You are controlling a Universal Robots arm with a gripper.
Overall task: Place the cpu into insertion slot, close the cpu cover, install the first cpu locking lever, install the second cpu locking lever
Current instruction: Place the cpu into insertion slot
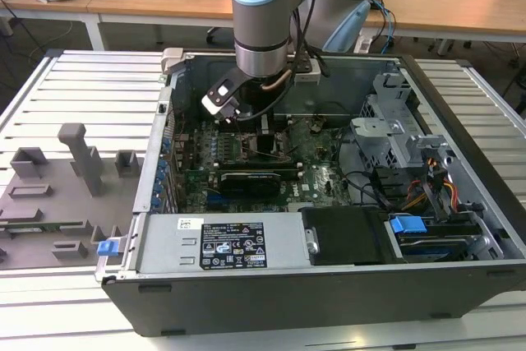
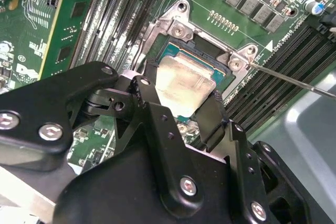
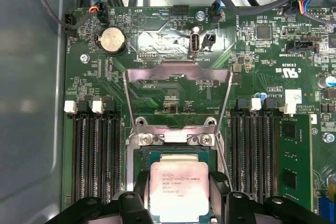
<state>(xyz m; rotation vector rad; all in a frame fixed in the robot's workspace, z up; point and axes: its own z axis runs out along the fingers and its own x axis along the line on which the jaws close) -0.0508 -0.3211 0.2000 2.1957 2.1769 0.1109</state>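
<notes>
In both wrist views the cpu (image 3: 179, 186) (image 2: 184, 83) shows its dull silver face and lies level over the insertion slot (image 3: 134, 167) (image 2: 209, 51) on the green motherboard. My gripper (image 3: 179, 195) (image 2: 184, 97) is shut on the cpu, one black finger (image 3: 140, 188) against each of two opposite edges. The cpu cover (image 3: 178, 71) is a grey metal frame swung open, lying back over the board beyond the slot. A thin wire locking lever (image 2: 294, 80) (image 3: 223, 148) stands free beside the slot. In the exterior view the gripper (image 1: 261, 127) reaches down into the open computer case.
Black memory slots (image 3: 94, 150) (image 3: 257, 150) flank the socket on both sides. A coin battery (image 3: 112, 39) and cables sit past the cover. A long black expansion card (image 1: 255, 180), a drive cage (image 1: 394, 129) and the case walls surround the arm. A grey fixture plate (image 1: 57, 195) lies on the exterior view's left.
</notes>
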